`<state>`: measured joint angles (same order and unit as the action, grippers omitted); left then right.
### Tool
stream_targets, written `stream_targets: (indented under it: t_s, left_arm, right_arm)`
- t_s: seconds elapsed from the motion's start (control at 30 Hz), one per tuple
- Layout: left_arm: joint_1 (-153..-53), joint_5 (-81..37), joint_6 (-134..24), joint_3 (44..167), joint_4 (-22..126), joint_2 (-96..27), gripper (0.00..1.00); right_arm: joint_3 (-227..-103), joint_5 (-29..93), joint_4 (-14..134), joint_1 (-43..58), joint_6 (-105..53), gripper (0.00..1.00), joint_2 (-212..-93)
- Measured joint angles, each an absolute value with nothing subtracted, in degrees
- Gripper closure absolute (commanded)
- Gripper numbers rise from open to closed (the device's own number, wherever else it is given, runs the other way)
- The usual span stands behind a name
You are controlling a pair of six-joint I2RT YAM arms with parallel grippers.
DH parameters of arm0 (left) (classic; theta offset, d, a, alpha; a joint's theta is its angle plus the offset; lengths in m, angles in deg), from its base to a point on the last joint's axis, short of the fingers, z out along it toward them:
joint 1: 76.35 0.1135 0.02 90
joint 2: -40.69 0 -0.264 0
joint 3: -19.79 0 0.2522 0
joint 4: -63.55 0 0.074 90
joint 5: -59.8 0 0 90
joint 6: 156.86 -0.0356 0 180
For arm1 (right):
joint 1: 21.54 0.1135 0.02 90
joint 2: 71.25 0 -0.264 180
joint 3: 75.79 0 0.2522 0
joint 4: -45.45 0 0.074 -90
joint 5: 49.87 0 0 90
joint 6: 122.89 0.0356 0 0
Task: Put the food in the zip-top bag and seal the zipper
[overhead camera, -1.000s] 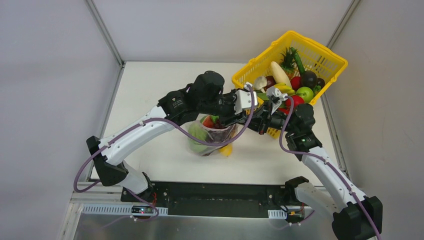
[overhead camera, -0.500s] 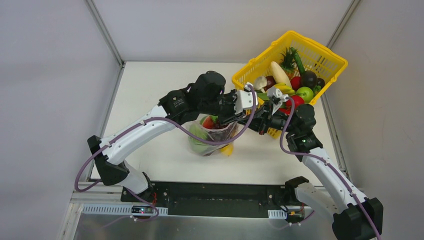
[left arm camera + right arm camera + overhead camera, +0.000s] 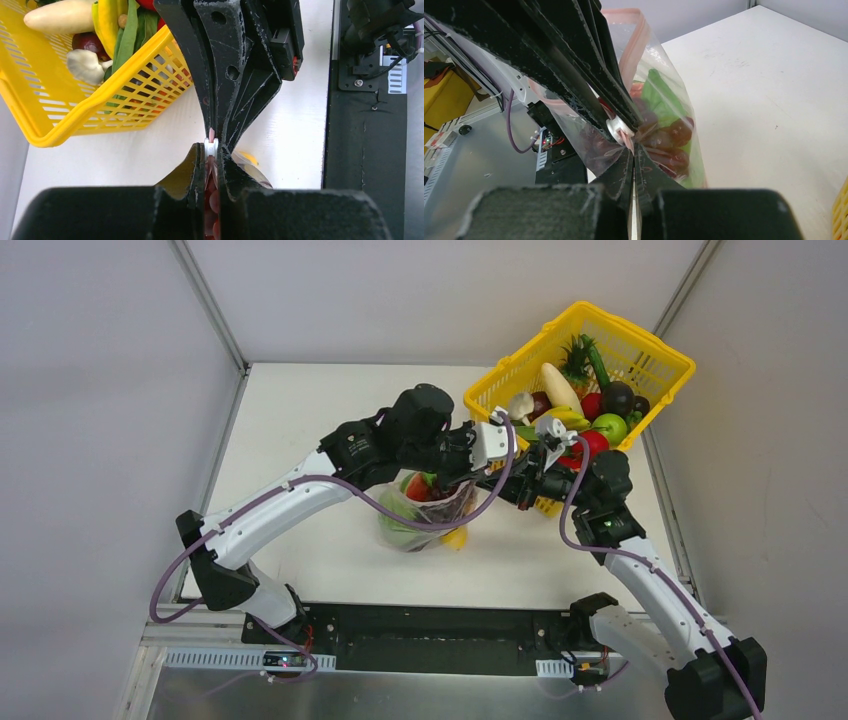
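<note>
Pink-red zipper [image 3: 211, 134] pinched from both sides: the left gripper [image 3: 211, 156] and the right gripper [image 3: 634, 162] meet nose to nose at the mouth of the bag [image 3: 425, 512], the left with its jaws closed narrow on the white slider, the right on the strip. The bag stands mid-table [image 3: 300, 440], well short of the yellow basket [image 3: 580, 308] at the far right corner. It bulges with food [image 3: 674, 135], green, red and dark purple pieces pressed against the clear film. A yellow fruit [image 3: 455, 538] shows at the bag's foot; whether it lies inside or outside cannot be told.

The filling looks done and the sealing is the step in hand. From the right wrist view the strip beyond the pinch arches open, so only the stretch under the jaws appears pressed together. One pincer would best stay put as an anchor while the other runs along the strip toward the open end, held taut and level. The pressure should be firm enough to mate the two tracks but not so hard that the floppy film bunches or tears. The main risk is the packed food riding up into the mouth and jamming the closure.
</note>
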<state>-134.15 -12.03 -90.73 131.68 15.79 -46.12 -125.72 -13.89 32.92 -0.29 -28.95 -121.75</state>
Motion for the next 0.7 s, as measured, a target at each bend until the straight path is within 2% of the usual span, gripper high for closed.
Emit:
stream_targets:
  t_s: [0.4,0.43,0.57,0.63,0.7]
  left_arm:
    - [-134.56,-14.30,-92.05,128.40,16.47,-43.28,1.00]
    - [-134.63,-14.28,-92.05,127.99,16.58,-42.86,1.00]
    - [-134.65,-13.75,-92.00,127.46,16.67,-41.99,1.00]
    - [-134.65,-13.01,-91.98,127.49,16.60,-41.90,1.00]
    - [-134.63,-12.18,-91.96,127.49,16.47,-41.96,1.00]
  right_arm:
    - [-125.30,-14.34,32.29,0.09,-29.08,1.00,-121.64]
    - [-125.30,-14.56,32.07,0.11,-29.08,0.96,-121.64]
    - [-125.30,-16.16,31.46,0.13,-29.21,0.71,-121.40]
    - [-125.32,-17.03,31.42,0.09,-29.69,0.65,-121.18]
    - [-125.43,-17.97,31.83,0.09,-30.65,0.63,-121.10]
